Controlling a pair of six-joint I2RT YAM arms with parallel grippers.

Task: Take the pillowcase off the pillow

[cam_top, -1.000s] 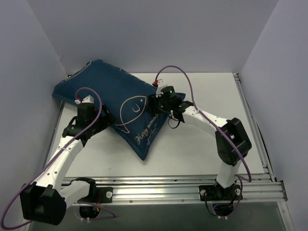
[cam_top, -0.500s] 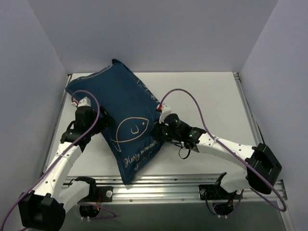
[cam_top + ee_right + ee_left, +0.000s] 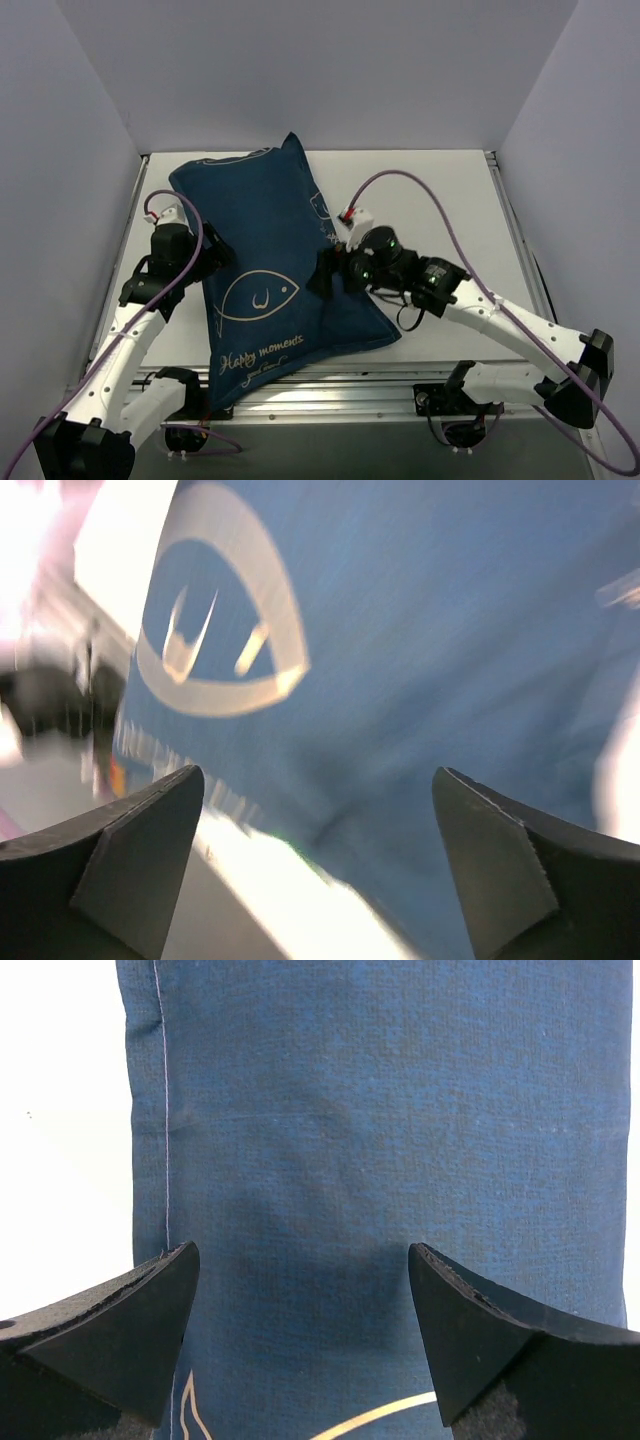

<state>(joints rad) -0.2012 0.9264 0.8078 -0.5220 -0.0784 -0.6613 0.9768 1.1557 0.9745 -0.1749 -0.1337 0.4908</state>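
Note:
The navy pillowcase [image 3: 270, 260] with its cream fish and script lies stuffed and plump across the middle of the table, its near left corner reaching over the front rail. The pillow is hidden inside it; no white cushion shows. My left gripper [image 3: 212, 256] stands open above the case's left edge, and in the left wrist view blue fabric [image 3: 380, 1140] fills the space beyond its spread fingertips [image 3: 300, 1250]. My right gripper [image 3: 323, 276] is open at the case's right side, well above the cloth. The right wrist view is blurred, with the fish print [image 3: 215, 650] ahead of the open gripper [image 3: 315, 772].
Grey-lilac walls close in the table at left, back and right. An aluminium rail [image 3: 400, 396] runs along the near edge by both arm bases. Purple cables [image 3: 420, 185] loop above each wrist. White tabletop [image 3: 450, 210] shows right of the pillowcase.
The covered pillow has swung round and slid toward the near edge, now lying lengthwise front to back. My right gripper came nearer with it and has opened; the left gripper stayed open at the left edge.

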